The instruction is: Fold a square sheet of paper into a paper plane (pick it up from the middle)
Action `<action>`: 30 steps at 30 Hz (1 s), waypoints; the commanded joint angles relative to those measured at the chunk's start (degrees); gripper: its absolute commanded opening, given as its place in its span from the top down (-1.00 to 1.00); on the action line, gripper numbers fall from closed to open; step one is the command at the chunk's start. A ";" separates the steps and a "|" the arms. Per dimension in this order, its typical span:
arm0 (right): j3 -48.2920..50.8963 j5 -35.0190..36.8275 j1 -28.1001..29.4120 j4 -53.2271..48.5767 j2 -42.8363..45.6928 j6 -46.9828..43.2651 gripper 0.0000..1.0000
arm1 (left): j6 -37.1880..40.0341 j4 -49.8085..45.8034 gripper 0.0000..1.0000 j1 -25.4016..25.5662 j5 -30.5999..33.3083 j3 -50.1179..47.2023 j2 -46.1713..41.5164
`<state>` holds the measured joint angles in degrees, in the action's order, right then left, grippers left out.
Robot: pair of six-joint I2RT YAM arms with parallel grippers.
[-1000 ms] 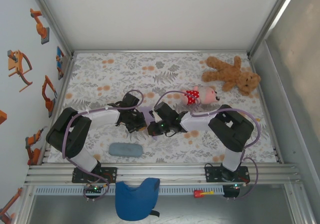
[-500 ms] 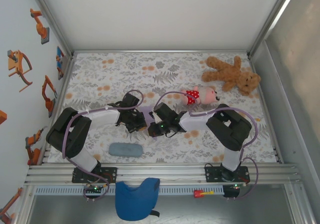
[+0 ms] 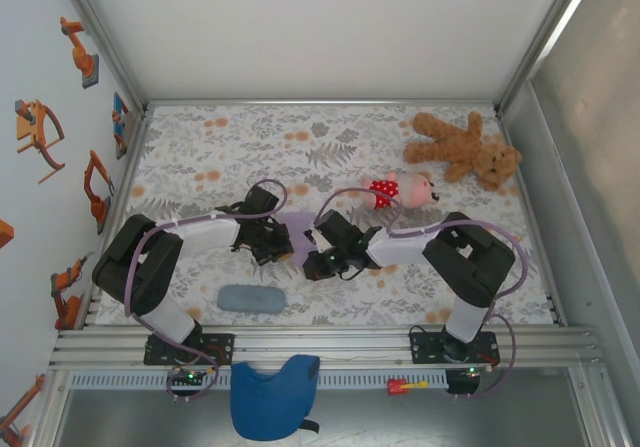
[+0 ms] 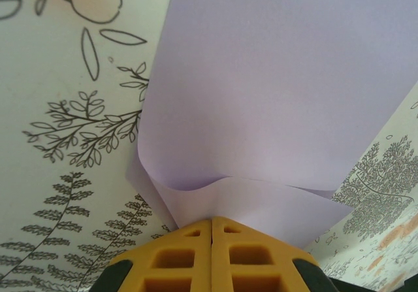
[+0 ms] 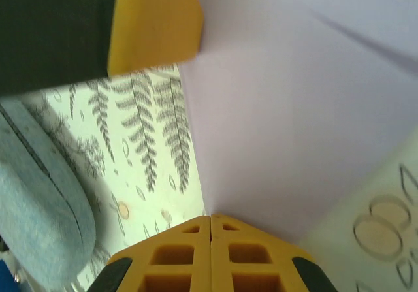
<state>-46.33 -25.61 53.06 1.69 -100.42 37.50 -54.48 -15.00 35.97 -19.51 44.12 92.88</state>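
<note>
**A:** Where was the thin pale lavender sheet of paper (image 4: 281, 96)?

**B:** Near the middle of the flower-and-fern printed table cover (image 3: 200, 157), held between the two arms. From above it showed as a small pale patch between the wrists, near the grey-blue oblong pad (image 3: 250, 298) and on its far side.

**A:** Flat?

**B:** No. The left wrist camera showed it doubled over. A top layer curled above a lower flap that stuck out to the right, with a wavy edge where the layers met.

**A:** And the left gripper (image 4: 212, 221)?

**B:** Its yellow pads were pressed together with no gap. The paper's near edge ran straight into the seam between them, so it had the sheet pinched.

**A:** The right gripper (image 5: 210, 217)?

**B:** Much the same. The pads were fully together, and the sheet narrowed down to the tips and was nipped there. A crease line crossed the paper at the upper right of that view. One yellow finger (image 5: 153, 27) of the left gripper sat at the top left, at the sheet's edge.

**A:** So both held the same sheet?

**B:** Yes, from opposite sides, with their fingertips close together.

**A:** Anything else around?

**B:** A brown plush teddy bear (image 3: 465, 149) lay in the far right corner. A small pink doll in a red spotted outfit (image 3: 400, 189) lay just beside it, nearer the centre. Both were well apart from the paper. A blue cloth piece (image 3: 272, 395) hung over the near rail between the arm bases.
</note>
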 commanded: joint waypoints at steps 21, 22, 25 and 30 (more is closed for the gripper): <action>-2.04 4.58 0.72 1.00 3.73 2.19 1.00 | 0.10 -3.02 0.87 -0.15 1.06 -0.30 0.30; -2.72 4.60 0.81 1.20 2.52 2.38 1.00 | 0.16 -2.92 0.87 -0.14 0.88 -0.24 0.14; -2.95 4.55 0.91 1.65 0.36 2.69 1.00 | 0.14 -2.74 0.87 -0.14 0.69 -0.01 -0.56; -2.60 6.26 0.89 -1.01 -1.08 2.24 1.00 | 1.31 -1.25 0.86 -0.13 -0.51 0.35 -2.28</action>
<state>-48.25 -21.10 53.63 1.91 -100.75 39.27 -54.39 -15.07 35.92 -19.73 44.14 92.31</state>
